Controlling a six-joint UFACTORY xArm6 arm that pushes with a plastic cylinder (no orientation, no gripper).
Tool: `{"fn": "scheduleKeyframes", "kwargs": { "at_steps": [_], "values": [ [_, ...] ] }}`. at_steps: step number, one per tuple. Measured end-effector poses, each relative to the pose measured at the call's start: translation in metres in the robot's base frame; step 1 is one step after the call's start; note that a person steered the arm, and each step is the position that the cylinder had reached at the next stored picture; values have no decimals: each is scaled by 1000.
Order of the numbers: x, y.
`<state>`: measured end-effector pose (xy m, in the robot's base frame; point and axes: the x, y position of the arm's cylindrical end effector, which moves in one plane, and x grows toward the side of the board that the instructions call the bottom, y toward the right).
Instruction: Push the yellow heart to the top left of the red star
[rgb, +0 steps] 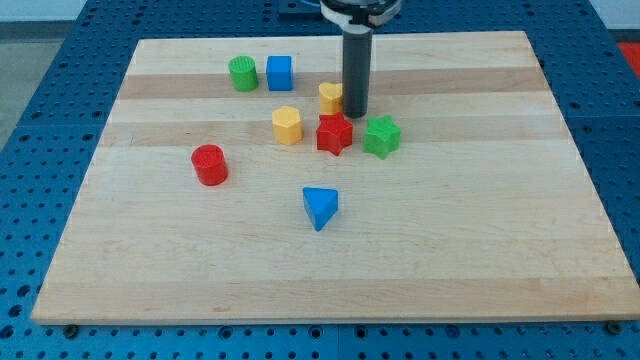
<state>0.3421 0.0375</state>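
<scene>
The red star (335, 134) lies near the middle of the wooden board (480, 240). The yellow heart (330, 97) sits just above it, toward the view's top, slightly left of the star's centre. My tip (356, 112) is down on the board, touching or almost touching the heart's right side, just above the star's upper right. The rod partly hides the heart's right edge.
A yellow hexagon block (287, 125) lies left of the star, a green star (381, 136) right of it. A green cylinder (242, 73) and blue cube (279, 72) sit at the upper left. A red cylinder (210, 165) and blue triangle (320, 207) lie lower.
</scene>
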Motion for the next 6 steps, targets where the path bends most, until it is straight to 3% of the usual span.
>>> {"fn": "scheduleKeyframes", "kwargs": {
  "at_steps": [1,2,4,6],
  "values": [
    [-26,17],
    [-24,-4],
    [40,-37],
    [59,-6]
  ]
}}
